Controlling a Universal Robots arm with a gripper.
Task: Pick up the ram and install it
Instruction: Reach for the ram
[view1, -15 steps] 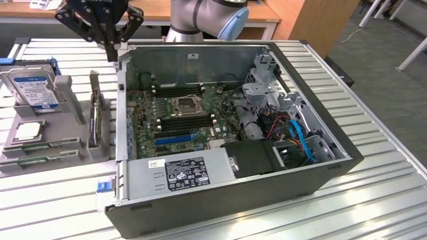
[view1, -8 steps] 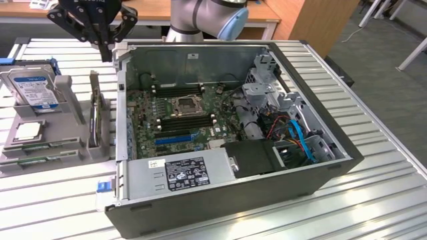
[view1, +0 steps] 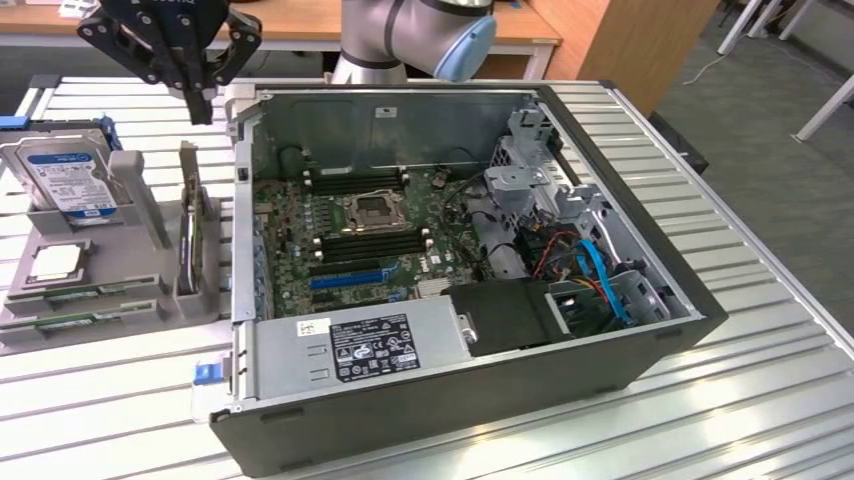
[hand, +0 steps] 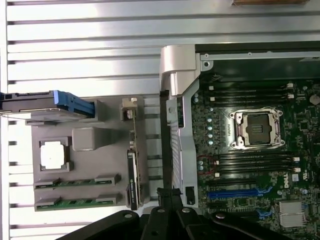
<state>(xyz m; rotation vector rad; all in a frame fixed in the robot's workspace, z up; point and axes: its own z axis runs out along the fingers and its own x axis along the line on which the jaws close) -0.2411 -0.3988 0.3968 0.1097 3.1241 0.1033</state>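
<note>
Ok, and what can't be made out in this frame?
Ram sticks: exterior view, sunk in the grey tray, mostly hidden by its walls; labels too small.
Motherboard: exterior view, near edge covered by the power supply.
Pincer: wrist view, base cut off by the picture edge.
Hard drive: label print too small to read.

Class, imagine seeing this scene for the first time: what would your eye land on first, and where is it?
The open computer case fills the middle of the slatted table, its green motherboard laid bare. On the exterior view's left, a grey holder carries a blue-labelled hard drive and two ram sticks. Above that side hangs the black gripper, shut.
</note>
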